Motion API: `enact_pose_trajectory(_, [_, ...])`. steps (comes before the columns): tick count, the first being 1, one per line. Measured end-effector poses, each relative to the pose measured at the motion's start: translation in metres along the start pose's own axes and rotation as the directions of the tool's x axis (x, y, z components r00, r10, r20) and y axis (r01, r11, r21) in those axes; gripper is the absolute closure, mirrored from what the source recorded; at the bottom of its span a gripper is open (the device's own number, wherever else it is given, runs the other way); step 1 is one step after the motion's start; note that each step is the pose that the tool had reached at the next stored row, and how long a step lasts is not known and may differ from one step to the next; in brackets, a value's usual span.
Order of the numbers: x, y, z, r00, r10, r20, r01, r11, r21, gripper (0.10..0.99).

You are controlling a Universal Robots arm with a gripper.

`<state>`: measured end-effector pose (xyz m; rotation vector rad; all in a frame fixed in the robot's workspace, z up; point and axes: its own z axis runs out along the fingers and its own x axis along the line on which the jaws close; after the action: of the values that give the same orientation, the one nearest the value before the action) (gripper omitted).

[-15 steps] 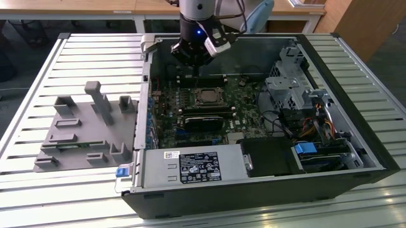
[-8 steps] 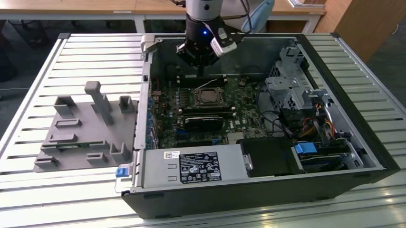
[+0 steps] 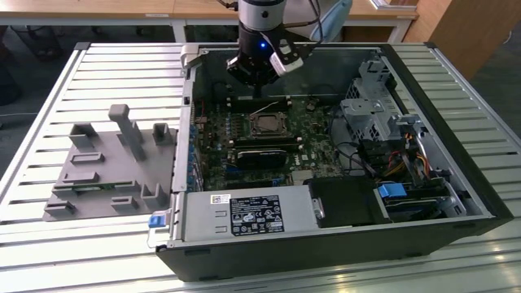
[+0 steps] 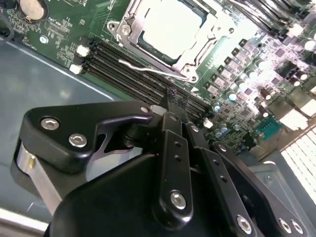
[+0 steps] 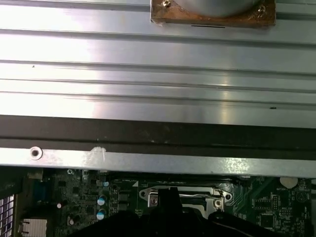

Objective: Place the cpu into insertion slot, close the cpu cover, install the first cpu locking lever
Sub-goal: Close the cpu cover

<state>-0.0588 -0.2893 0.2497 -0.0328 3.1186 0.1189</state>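
Note:
The cpu (image 4: 170,24) lies in the insertion slot (image 3: 267,124) on the green motherboard, its pale metal top showing. The silvery cpu cover (image 4: 190,57) is folded down around it like a frame. A thin wire locking lever (image 4: 140,68) runs along the socket's edge beside the memory slots and stands slightly raised. My gripper (image 4: 173,95) hovers just off that side of the socket, above the lever, its black fingers pressed together with nothing between them. In the exterior view the gripper (image 3: 258,94) hangs behind the socket. In the first wrist view the socket (image 5: 185,195) sits just past the fingertips (image 5: 170,197).
The open computer case (image 3: 456,152) lies on a slatted metal table (image 3: 130,67). Long black memory slots (image 4: 143,74) run beside the socket. A grey parts fixture (image 3: 106,165) stands at the exterior view's left. Drive cage and cables (image 3: 382,122) crowd the right; the power supply (image 3: 244,217) is in front.

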Motion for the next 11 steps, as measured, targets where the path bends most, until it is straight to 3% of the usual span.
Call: enact_pose_trajectory(11, [-0.0092,-0.0011,0.0123,1.0,0.0,0.0008,0.0,1.0,0.0,0.98])
